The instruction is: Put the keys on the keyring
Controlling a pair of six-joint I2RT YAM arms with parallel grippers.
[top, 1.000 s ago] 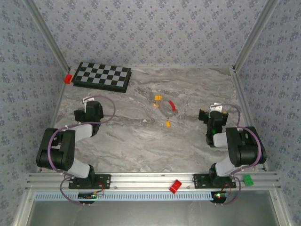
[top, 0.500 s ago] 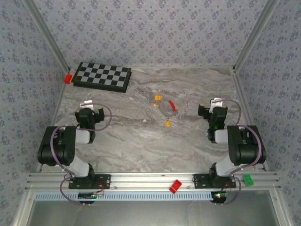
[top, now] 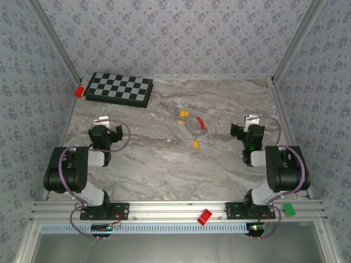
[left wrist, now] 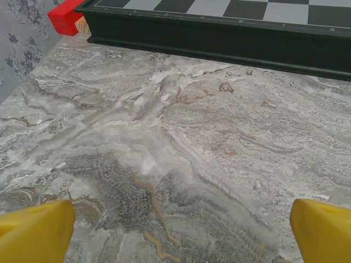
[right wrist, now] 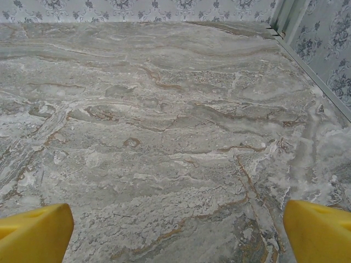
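- Keys [top: 184, 114] lie loose on the marble table [top: 164, 170], around its middle. Two sit close together toward the far side, and a third key [top: 196, 144] lies nearer the arms.
- The keyring [top: 199, 124] lies flat between them, its red-sleeved arc just right of the far pair. Whether any key touches it is too small to tell.
- The left gripper [left wrist: 175, 235] points over bare marble on the left side. Its yellow fingers [left wrist: 33, 230] are spread wide with nothing between them. A checkerboard [left wrist: 219, 38] and a red block [left wrist: 64, 16] lie ahead of it.
- The right gripper [right wrist: 175, 235] is at the right side, well apart from the keyring. Its fingers [right wrist: 321, 230] are also spread wide and hold nothing.
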